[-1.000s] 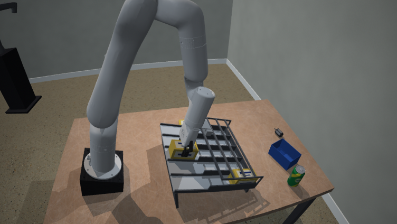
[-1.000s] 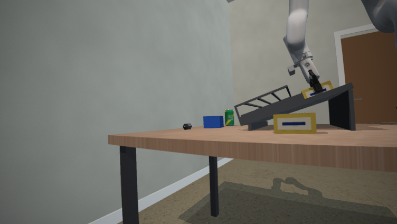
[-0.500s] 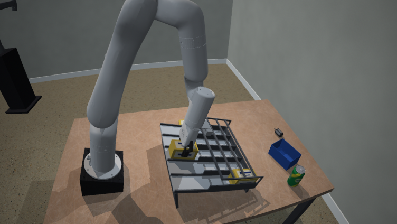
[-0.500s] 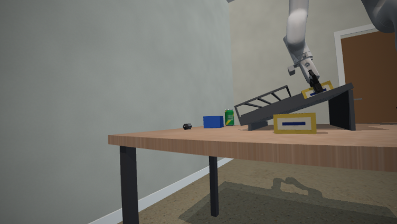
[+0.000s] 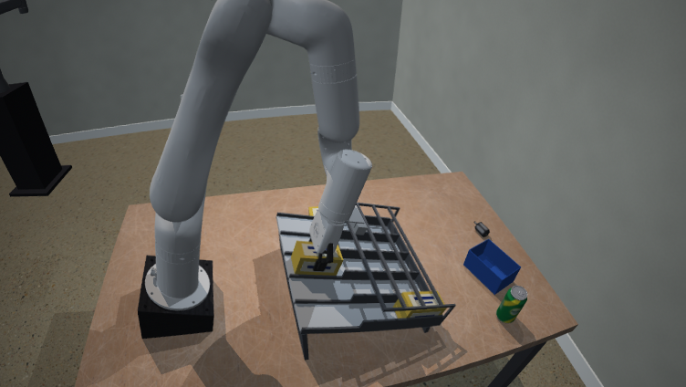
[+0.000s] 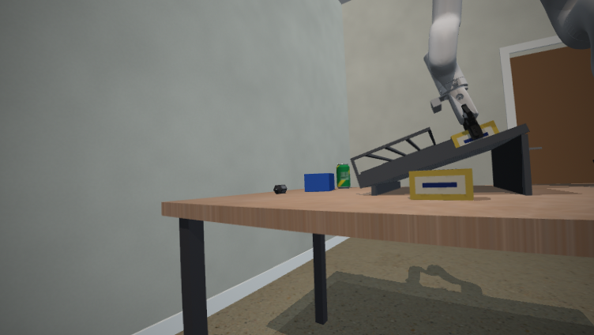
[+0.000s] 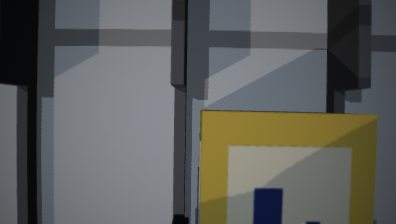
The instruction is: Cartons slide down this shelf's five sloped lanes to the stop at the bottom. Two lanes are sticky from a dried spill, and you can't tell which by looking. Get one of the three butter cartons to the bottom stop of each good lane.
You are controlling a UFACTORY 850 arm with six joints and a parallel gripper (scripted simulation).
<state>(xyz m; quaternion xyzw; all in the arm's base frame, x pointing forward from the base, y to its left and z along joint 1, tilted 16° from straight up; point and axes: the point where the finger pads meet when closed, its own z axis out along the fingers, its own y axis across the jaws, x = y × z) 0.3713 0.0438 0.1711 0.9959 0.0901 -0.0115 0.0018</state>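
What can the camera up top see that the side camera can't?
Only the top view shows the butter carton at the bottom stop of the shelf's nearest lane, the lane dividers, and the arm's black base.

Only the side view shows the brown door and a whole carton standing on the table beside the shelf.

Both show the open gripper over a carton high on the sloped shelf, the blue bin, the green can and a small black object.
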